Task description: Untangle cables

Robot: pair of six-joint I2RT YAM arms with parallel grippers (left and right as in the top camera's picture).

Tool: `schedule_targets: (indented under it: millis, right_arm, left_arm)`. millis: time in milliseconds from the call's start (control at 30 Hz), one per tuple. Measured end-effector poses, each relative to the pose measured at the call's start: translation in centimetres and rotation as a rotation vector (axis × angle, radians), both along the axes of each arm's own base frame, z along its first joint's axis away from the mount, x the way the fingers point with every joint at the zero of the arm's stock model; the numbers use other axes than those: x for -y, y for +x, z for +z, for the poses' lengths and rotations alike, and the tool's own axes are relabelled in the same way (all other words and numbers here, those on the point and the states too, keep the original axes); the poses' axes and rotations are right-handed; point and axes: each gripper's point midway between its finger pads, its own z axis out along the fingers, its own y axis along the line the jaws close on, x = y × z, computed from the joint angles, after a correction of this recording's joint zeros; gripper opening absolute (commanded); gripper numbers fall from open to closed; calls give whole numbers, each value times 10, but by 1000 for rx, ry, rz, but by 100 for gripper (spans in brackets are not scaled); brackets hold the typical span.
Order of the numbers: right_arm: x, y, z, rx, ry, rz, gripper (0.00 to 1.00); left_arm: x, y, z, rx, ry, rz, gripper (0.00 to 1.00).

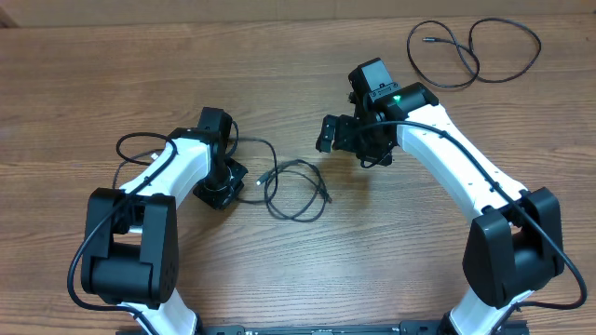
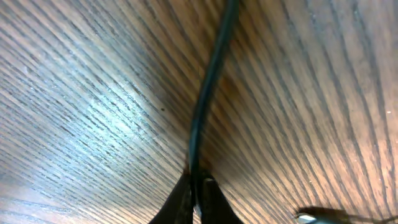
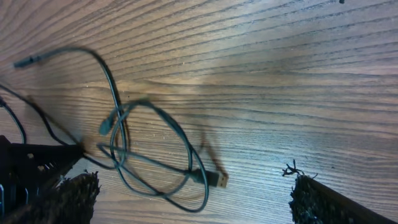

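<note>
Left wrist view showed the left gripper with its jaws pinched shut on one thin black cable, low against the table, probably to anchor that strand or draw it out. In the overhead view the tangled loops lay mid-table between both arms. A separate cable lay well apart at the far right, likely already freed. The right gripper hovered near the loops with jaws wide, holding nothing, seemingly ready for another strand. No brand, label or writing could be read.
</note>
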Motion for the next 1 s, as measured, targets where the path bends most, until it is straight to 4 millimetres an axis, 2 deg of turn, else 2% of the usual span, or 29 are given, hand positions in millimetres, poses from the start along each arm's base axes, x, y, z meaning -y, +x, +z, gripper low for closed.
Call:
schedule_targets:
  millis: [367, 667, 800, 1000]
  right_arm:
    - [0, -2, -1, -8, -3, 2, 100]
    - [-16, -22, -2, -37, -10, 78, 100]
    - [-23, -29, -4, -25, -56, 117, 100]
    - [-13, -37, -10, -27, -160, 111, 100]
  left_arm:
    - [1, 0, 1, -2, -16, -7, 4]
    - [4, -6, 5, -75, -31, -59, 4]
    - [5, -3, 20, -95, -32, -78, 4]
    - [8, 13, 43, -63, -36, -106, 4]
